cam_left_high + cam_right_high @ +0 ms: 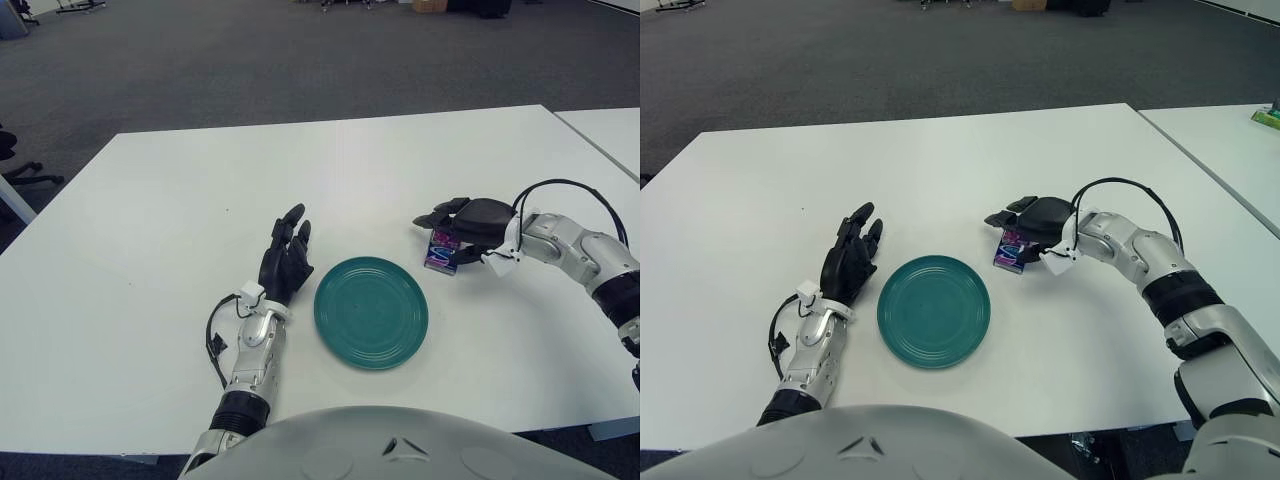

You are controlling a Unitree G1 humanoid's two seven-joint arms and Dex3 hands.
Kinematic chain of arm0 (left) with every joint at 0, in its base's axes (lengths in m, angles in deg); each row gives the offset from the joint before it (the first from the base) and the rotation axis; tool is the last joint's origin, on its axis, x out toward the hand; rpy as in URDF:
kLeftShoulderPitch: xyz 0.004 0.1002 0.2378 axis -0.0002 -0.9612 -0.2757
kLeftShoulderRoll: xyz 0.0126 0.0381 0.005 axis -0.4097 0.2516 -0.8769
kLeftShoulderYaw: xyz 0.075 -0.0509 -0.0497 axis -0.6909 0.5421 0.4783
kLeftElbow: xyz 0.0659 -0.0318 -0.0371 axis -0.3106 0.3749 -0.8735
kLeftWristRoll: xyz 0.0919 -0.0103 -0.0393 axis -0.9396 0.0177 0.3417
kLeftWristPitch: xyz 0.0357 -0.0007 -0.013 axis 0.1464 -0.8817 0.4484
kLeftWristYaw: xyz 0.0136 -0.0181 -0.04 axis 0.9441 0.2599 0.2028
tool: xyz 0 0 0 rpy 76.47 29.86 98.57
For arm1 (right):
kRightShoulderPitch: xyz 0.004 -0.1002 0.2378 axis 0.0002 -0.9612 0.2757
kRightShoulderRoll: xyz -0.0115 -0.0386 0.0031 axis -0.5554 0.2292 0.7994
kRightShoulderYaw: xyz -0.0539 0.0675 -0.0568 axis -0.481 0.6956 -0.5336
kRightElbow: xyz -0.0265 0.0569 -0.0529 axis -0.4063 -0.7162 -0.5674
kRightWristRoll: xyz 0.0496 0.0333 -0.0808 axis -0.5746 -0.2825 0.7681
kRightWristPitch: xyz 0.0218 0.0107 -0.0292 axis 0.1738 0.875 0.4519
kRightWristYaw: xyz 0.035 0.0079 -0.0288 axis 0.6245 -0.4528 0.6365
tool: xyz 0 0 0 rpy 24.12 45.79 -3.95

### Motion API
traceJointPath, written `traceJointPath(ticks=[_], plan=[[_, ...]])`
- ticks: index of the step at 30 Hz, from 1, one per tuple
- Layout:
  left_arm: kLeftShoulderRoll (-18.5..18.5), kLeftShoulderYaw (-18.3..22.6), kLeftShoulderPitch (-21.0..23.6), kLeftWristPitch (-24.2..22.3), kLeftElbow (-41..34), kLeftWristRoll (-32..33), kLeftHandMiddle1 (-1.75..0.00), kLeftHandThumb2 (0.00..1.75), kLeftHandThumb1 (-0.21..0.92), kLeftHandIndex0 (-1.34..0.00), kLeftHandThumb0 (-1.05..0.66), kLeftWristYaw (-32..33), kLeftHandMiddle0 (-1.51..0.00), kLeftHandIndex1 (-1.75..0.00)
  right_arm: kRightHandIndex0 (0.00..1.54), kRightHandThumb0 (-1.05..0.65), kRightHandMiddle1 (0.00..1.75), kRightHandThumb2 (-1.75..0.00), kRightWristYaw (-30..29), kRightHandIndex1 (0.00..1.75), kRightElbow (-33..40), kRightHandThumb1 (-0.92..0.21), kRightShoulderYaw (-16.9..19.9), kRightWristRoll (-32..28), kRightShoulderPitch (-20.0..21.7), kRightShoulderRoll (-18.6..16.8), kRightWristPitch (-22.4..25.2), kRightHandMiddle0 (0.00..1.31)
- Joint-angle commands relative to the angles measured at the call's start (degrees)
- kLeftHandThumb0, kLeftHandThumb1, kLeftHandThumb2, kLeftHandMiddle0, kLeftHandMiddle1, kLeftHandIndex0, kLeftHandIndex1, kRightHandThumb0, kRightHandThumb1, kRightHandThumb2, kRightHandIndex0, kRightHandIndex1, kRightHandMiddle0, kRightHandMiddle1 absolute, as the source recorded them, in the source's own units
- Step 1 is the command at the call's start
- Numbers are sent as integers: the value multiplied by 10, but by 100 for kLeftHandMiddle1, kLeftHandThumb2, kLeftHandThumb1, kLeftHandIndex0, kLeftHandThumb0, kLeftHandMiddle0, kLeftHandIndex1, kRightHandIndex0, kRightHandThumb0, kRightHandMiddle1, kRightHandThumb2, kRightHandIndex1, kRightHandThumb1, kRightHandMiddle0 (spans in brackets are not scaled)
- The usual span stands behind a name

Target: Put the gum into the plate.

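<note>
The big white counter (150, 260) holds everything; it is wide and flat, but the robot can reach only the near part of it from where it stands. The round green plate (371, 312) lies flat near the robot's body, right in the middle, between the two arms; that looks like a good spot, because either hand could get to it. The left hand (286, 262) shows just to the left of the plate, its dark fingers straight and a little spread, holding nothing; it is not helping now. The right hand (466, 226) is out past the plate's right edge, with its fingers still open by the gum pack (442, 250); the pack rests on the table by the hand, standing on end, close to the plate but not over it yet; I think the hand will grip it from above so it can carry it across and let go over the plate.

The right eye view shows more of the right arm, down past the elbow; the left eye view cuts that off.
</note>
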Motion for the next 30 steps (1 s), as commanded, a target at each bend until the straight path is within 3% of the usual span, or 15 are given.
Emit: traceJointPath(ticks=[1,11,17,30], plan=[[63,5,-32,-5,41,21,0,84,92,0,-95,-2,-27,-61,14,-68,7,-54,17,0,1,-92,4,1,-3,-9,10,0],[58,9,-32,0,45,26,-1,87,92,0,-93,-8,-29,-61,14,-69,9,-51,21,0,-18,-92,2,-6,4,-16,-15,0],[55,12,-30,2,49,28,0,89,92,0,-92,-14,-28,-59,12,-71,9,-53,55,0,7,-92,23,-48,13,2,-37,0],[54,18,-16,10,64,23,0,90,92,0,-93,-19,-28,-58,13,-70,10,-56,72,0,53,-92,58,-60,-3,16,-54,0]])
